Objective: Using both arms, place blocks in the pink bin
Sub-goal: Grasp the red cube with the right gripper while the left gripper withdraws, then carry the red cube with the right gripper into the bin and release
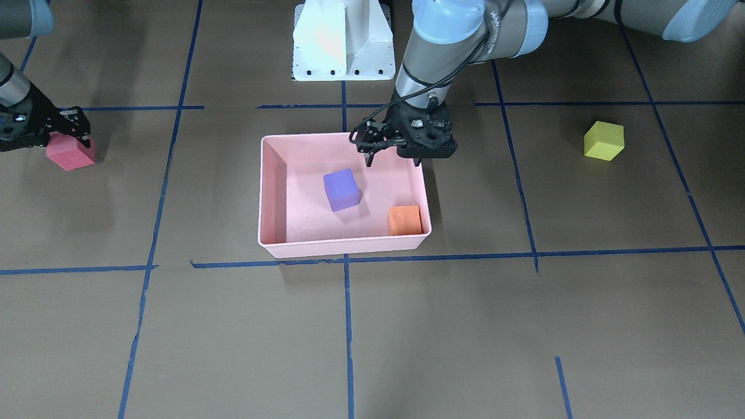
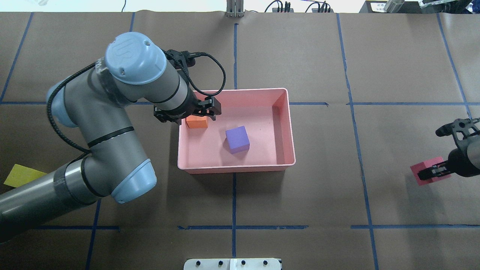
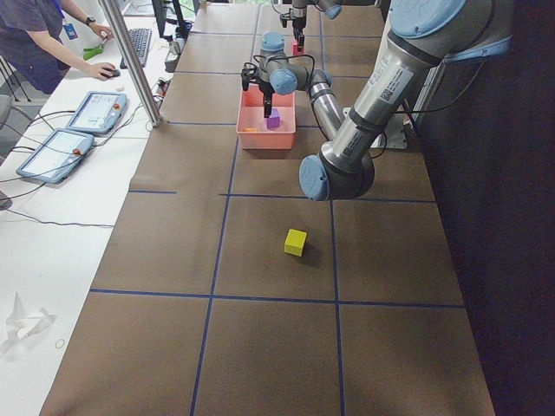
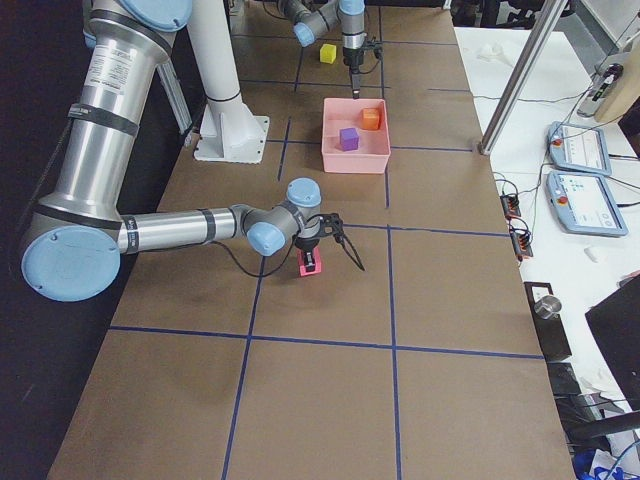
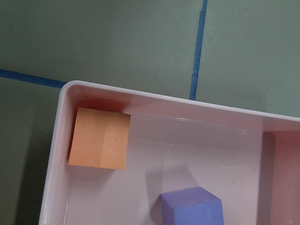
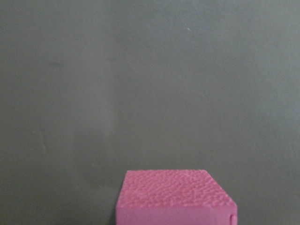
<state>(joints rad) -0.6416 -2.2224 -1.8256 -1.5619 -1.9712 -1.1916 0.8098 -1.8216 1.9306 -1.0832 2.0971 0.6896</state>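
The pink bin (image 1: 343, 247) stands mid-table and holds the purple block (image 1: 341, 189) and the orange block (image 1: 404, 220), which lies in a corner. My left gripper (image 1: 394, 158) hangs open and empty just above that side of the bin, over the orange block (image 2: 197, 122). The left wrist view shows the orange block (image 5: 98, 145) resting free. My right gripper (image 1: 68, 138) is down on the red block (image 1: 70, 154), which is held just off the table (image 2: 427, 165), with the jaws against its sides. The yellow-green block (image 1: 604, 141) lies alone on my left side.
The white pedestal base (image 1: 343, 41) stands behind the bin. Blue tape lines grid the brown table. A side bench with tablets (image 3: 91, 113) and an operator (image 3: 43, 43) runs along the far side.
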